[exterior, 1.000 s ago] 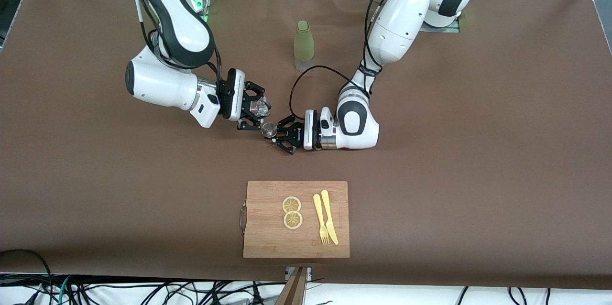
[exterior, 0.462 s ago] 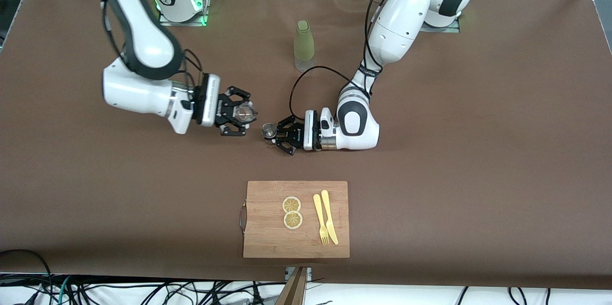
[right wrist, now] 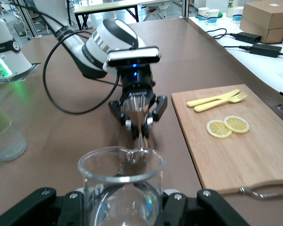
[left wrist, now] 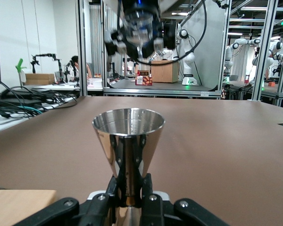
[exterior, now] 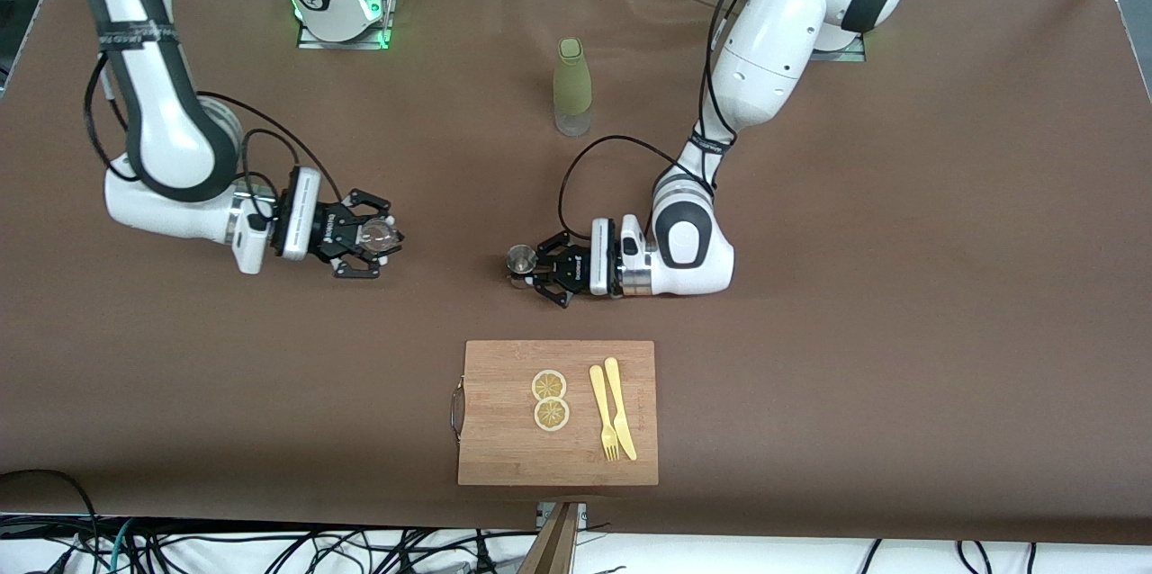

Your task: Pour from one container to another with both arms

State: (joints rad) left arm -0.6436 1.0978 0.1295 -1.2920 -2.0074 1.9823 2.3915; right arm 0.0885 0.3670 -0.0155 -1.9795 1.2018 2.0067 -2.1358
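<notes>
The small silvery jigger [exterior: 519, 259] stands upright, pinched at its narrow waist by my left gripper [exterior: 533, 267], which is shut on it low over the middle of the table. In the left wrist view the jigger [left wrist: 128, 139] rises from between the fingers [left wrist: 149, 188]. My right gripper [exterior: 371, 237] is shut on the tiny clear glass cup [exterior: 380, 237], over the table toward the right arm's end and well apart from the jigger. The right wrist view shows the glass cup [right wrist: 121, 181] held rim up, with the jigger [right wrist: 139, 123] farther off.
A tall olive-green bottle [exterior: 571, 86] stands farther from the front camera than the jigger. Nearer to that camera lies a wooden cutting board [exterior: 504, 452] carrying two lemon slices [exterior: 550, 399] and a yellow fork and knife [exterior: 612, 419].
My right gripper has carried the glass cup away from above the jigger toward the right arm's end of the table. The left gripper shifted a little with the jigger.
</notes>
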